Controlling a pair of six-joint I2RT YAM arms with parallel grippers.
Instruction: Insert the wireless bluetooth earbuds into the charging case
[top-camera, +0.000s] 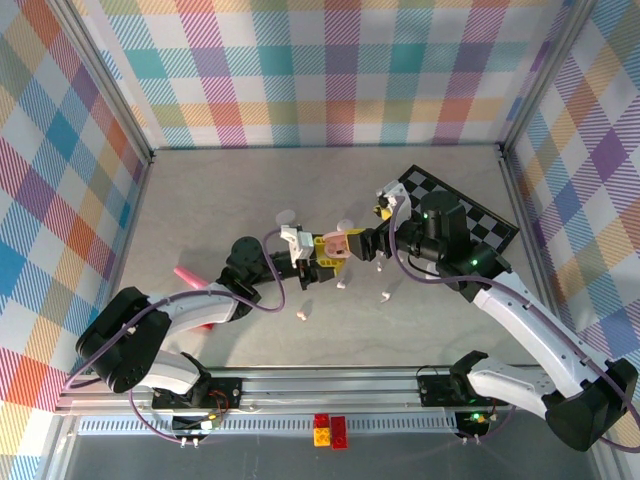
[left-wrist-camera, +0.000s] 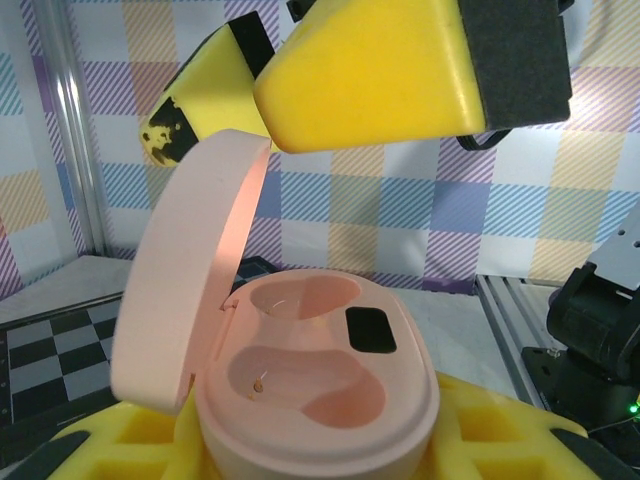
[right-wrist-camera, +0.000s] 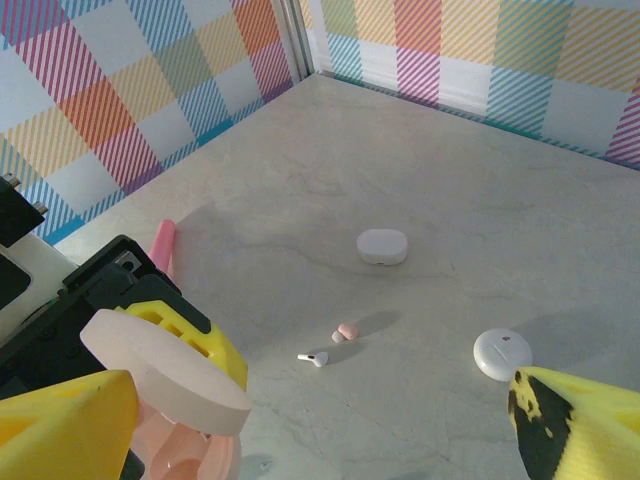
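Note:
The pink charging case (left-wrist-camera: 330, 400) sits between the yellow fingers of my left gripper (left-wrist-camera: 320, 445), which is shut on its base. Its lid (left-wrist-camera: 190, 290) stands open to the left and both wells are empty. From above, the case (top-camera: 340, 245) is held over the table's middle, with my right gripper (top-camera: 372, 243) just to its right. The right gripper (right-wrist-camera: 315, 420) is open wide with nothing in it, its fingers (left-wrist-camera: 370, 75) hanging above the case. A white stemmed earbud (right-wrist-camera: 315, 357) and a pink earbud (right-wrist-camera: 346, 330) lie on the table. More small earbuds (top-camera: 302, 316) (top-camera: 383, 297) lie below the case.
A white oval case (right-wrist-camera: 382, 246) and a round white case (right-wrist-camera: 502, 353) rest on the table beyond the earbuds. A pink stick (top-camera: 187, 275) lies at the left. A checkered board (top-camera: 470, 215) lies at the back right. Red and yellow bricks (top-camera: 330, 430) sit on the front rail.

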